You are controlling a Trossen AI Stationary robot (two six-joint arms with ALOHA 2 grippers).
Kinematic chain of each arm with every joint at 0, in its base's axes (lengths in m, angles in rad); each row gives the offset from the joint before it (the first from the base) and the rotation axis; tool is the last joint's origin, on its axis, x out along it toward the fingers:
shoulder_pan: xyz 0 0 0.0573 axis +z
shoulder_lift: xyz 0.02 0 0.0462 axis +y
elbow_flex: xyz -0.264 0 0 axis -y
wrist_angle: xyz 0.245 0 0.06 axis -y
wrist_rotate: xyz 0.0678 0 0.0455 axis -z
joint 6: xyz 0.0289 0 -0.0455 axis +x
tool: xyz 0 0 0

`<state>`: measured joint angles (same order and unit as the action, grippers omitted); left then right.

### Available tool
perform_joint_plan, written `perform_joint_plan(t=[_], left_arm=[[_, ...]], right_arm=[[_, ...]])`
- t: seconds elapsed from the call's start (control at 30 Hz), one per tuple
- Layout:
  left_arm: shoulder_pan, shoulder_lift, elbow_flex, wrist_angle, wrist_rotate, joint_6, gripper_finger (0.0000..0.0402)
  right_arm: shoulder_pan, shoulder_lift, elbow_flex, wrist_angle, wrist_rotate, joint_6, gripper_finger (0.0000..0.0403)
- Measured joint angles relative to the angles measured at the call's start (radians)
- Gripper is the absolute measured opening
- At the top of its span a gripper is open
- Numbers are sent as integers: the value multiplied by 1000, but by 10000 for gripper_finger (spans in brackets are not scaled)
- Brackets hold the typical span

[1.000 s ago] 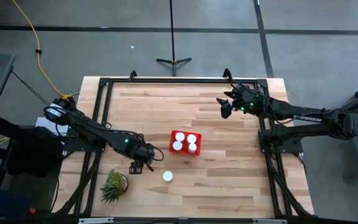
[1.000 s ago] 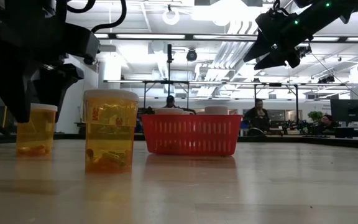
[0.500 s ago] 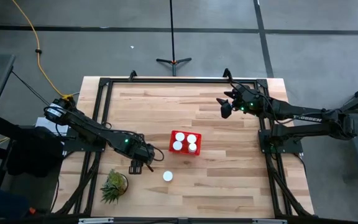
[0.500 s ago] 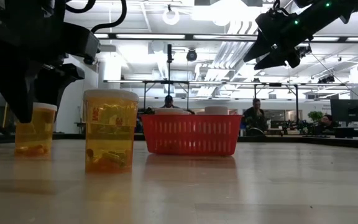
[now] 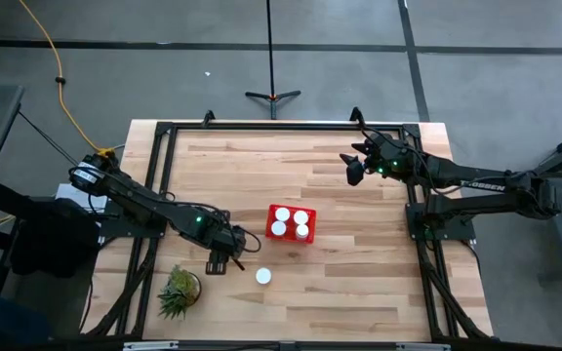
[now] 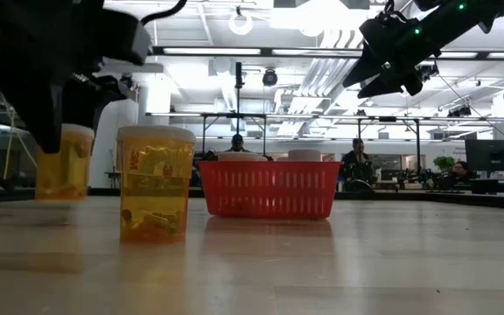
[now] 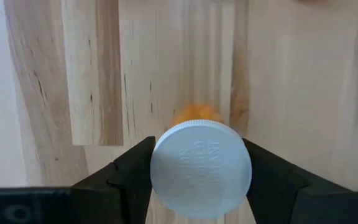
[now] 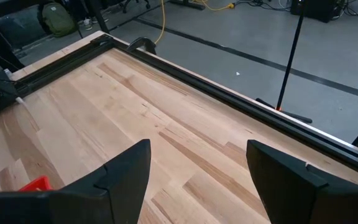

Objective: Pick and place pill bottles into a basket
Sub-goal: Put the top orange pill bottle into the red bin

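My left gripper [image 5: 218,263] is at the near left of the table, shut on an orange pill bottle [image 6: 64,164] with a white cap [image 7: 201,168]. A second pill bottle [image 5: 263,277] stands upright on its base on the table just to the right; the low view shows this standing bottle [image 6: 155,184] close up. The red basket [image 5: 273,223] sits mid-table and holds several white-capped bottles. My right gripper [image 5: 354,168] hangs open, high over the far right of the table, with nothing between its fingers [image 8: 129,174]. My left gripper pinches the bottle between its two fingers [image 7: 132,171], at opposite sides of the cap's rim [image 7: 160,168]. The fingers come from above, pointing down. The bottle hangs upright below them, its base [image 6: 59,197] a little clear of the table.
A small green spiky plant [image 5: 179,291] stands near the table's front left corner, close to my left arm. A black frame runs along the table's edges [image 5: 281,127]. Bare wood lies between the basket and the table's near edge.
My left gripper has risen a little with the pill bottle. The bottle stood on the table before and now hangs upright, lifted clear of it.
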<state>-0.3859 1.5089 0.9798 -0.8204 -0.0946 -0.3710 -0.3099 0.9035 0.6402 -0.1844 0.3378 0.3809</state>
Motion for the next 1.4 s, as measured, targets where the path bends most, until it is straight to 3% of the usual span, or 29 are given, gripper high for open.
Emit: perform_joint_plan(t=[0.23,0.4,0.73,0.93,1.13,1.4], left_arm=[[15,0,81,-12,-16,14,257],[89,0,159,-20,-20,61,240],[228,2,328,-9,-23,206,251],[279,73,422,6,-9,235,241],[281,167,506,-20,-1,296,263],[281,234,533,63,32,315,239]], right_arm=[[0,0,0,0,0,0,256],[0,0,0,-3,0,1,256],[0,0,0,-22,0,4,256],[0,0,0,-22,1,4,256],[0,0,0,-25,9,8,256],[0,0,0,-26,20,5,256]])
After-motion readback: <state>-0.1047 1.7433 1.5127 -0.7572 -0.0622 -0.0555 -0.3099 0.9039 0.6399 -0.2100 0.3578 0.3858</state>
